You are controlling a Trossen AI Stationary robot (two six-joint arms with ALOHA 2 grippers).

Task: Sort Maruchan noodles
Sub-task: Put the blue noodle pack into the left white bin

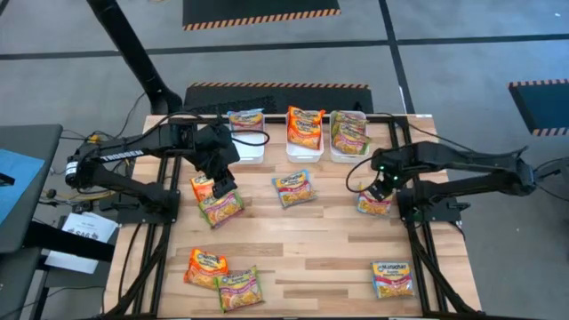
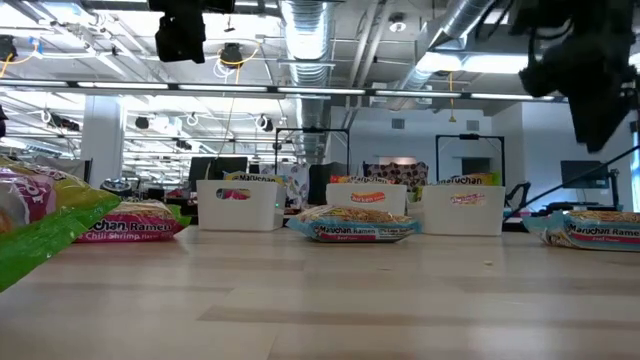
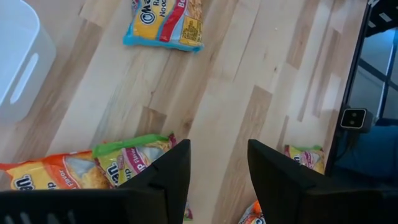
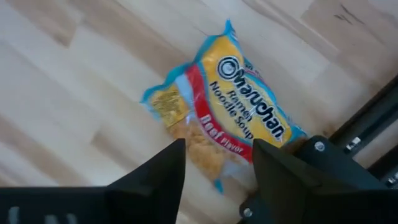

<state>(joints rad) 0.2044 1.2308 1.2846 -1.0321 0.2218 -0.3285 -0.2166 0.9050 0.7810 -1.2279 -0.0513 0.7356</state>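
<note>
The Maruchan noodles lie scattered on the wooden table. My right gripper [image 1: 380,188] [image 4: 219,155] stands open, pointing down above a blue-red beef packet [image 4: 230,118] [image 1: 373,206] that lies flat near the right edge. Its fingers are clear of the packet. My left gripper [image 1: 222,182] [image 3: 217,162] hangs open above the table. An orange packet [image 3: 50,174] and a green-edged packet [image 3: 130,155] lie flat just beside it, with nothing between its fingers. Another blue-red packet [image 1: 294,188] lies at the table's middle.
Three white bins [image 1: 253,153] [image 1: 302,153] [image 1: 342,156] stand along the far edge, with blue-red, orange and green packets inside. An orange packet [image 1: 206,267] and a green packet [image 1: 238,286] lie near the front left, and a blue-red one [image 1: 392,278] lies front right.
</note>
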